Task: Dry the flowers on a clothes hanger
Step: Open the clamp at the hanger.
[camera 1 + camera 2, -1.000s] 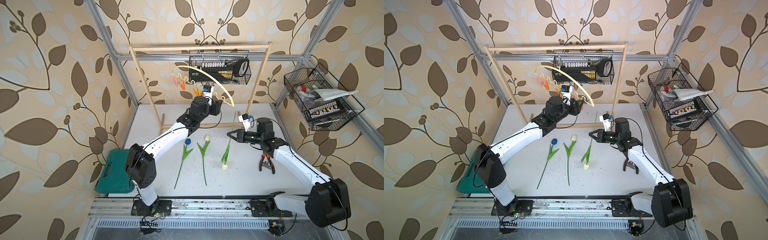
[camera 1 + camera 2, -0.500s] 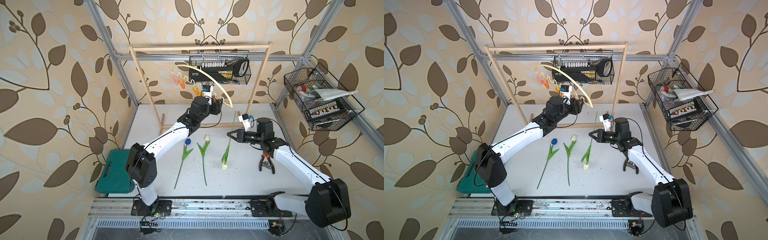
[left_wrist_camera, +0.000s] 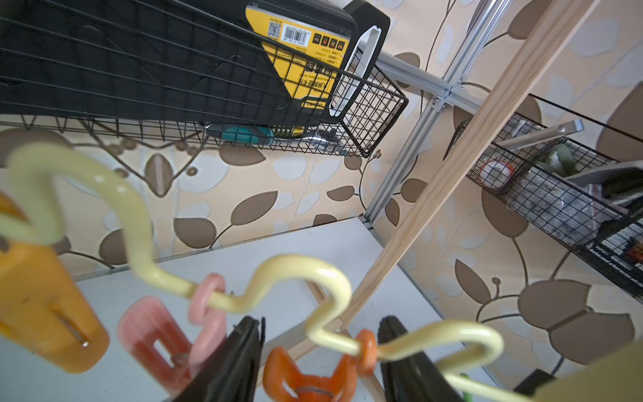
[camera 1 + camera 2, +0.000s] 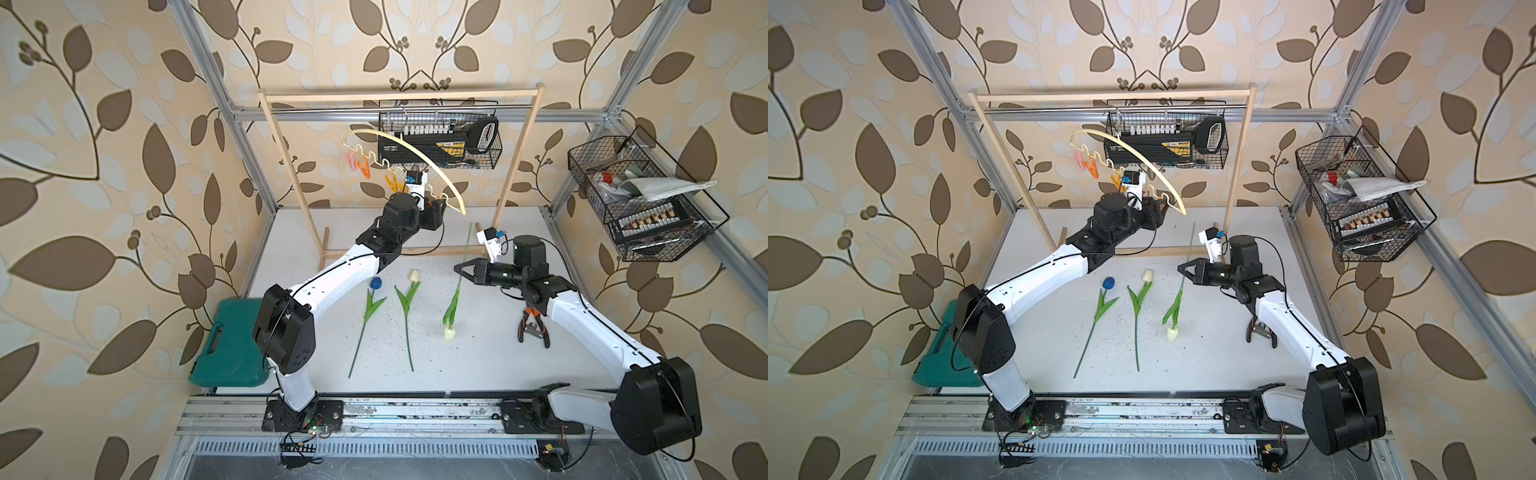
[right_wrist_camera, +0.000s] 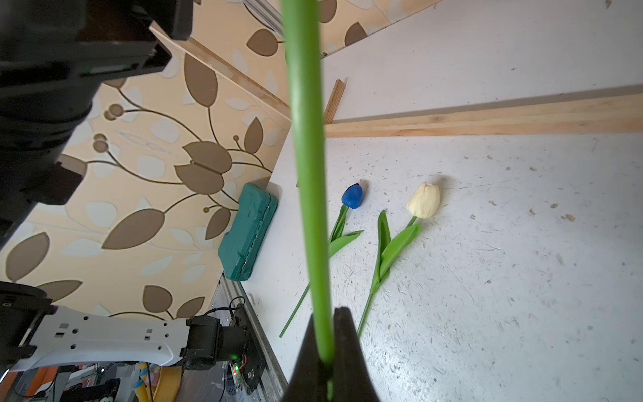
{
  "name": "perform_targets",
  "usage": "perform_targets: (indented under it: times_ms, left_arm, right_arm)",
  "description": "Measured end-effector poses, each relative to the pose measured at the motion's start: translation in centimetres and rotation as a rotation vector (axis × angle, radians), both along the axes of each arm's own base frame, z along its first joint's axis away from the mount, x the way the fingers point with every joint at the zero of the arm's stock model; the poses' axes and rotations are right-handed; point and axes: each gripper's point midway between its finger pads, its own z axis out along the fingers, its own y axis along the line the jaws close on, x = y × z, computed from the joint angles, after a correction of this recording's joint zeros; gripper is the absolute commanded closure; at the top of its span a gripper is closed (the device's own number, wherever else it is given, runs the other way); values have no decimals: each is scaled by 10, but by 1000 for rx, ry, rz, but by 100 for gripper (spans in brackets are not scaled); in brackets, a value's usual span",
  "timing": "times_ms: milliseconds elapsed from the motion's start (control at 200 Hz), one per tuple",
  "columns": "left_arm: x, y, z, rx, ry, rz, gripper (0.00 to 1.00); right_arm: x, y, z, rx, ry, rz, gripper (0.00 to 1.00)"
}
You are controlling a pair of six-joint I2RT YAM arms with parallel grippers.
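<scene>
Two robot arms work at a white table (image 4: 478,365) under a wooden rack (image 4: 399,96). Little differs from a second ago. Both arms sit almost where they were, and the only change is a slight nudge of the left gripper (image 3: 320,322) along the hanger (image 3: 299,264) toward its end.

The left gripper's jaws stand apart on either side of an orange pin (image 3: 309,377) that hangs from the hanger's wavy bar. They are very close to the pin's sides, but it cannot be told whether they press it yet. A pink pin (image 3: 156,334) hangs just beside this gripper, on the side away from the hanger's tip.

The right gripper (image 4: 457,268) stays put, its jaws pressed together on the stem of a cream tulip (image 5: 306,174). The stem rises above the gripper toward the hanger's end without reaching it. The head hangs below the gripper, low over the table.

A blue tulip (image 5: 352,196) and a second cream tulip (image 5: 424,201) lie flat on the table, below this gripper and off toward the left arm.

The near stillness suggests the left gripper is settling to squeeze the pin open while the held tulip waits to be fed in. No flower is clipped yet, so the task looks early.
</scene>
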Motion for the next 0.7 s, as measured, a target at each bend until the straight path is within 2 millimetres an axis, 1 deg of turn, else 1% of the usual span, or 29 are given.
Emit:
perform_targets:
  times_ms: [155, 350, 450, 630, 700]
  left_arm:
    - [0, 0, -2, 0, -1, 0, 37]
    - [1, -1, -14, 13, 15, 0, 37]
    - [1, -1, -16, 17, 18, 0, 40]
    - [2, -1, -14, 13, 11, 0, 49]
    - [2, -1, -14, 15, 8, 0, 51]
  right_arm:
    - [0, 0, 0, 0, 0, 0, 100]
    - [0, 0, 0, 0, 0, 0, 100]
    - [0, 0, 0, 0, 0, 0, 100]
    - [0, 0, 0, 0, 0, 0, 100]
    - [0, 0, 0, 0, 0, 0, 100]
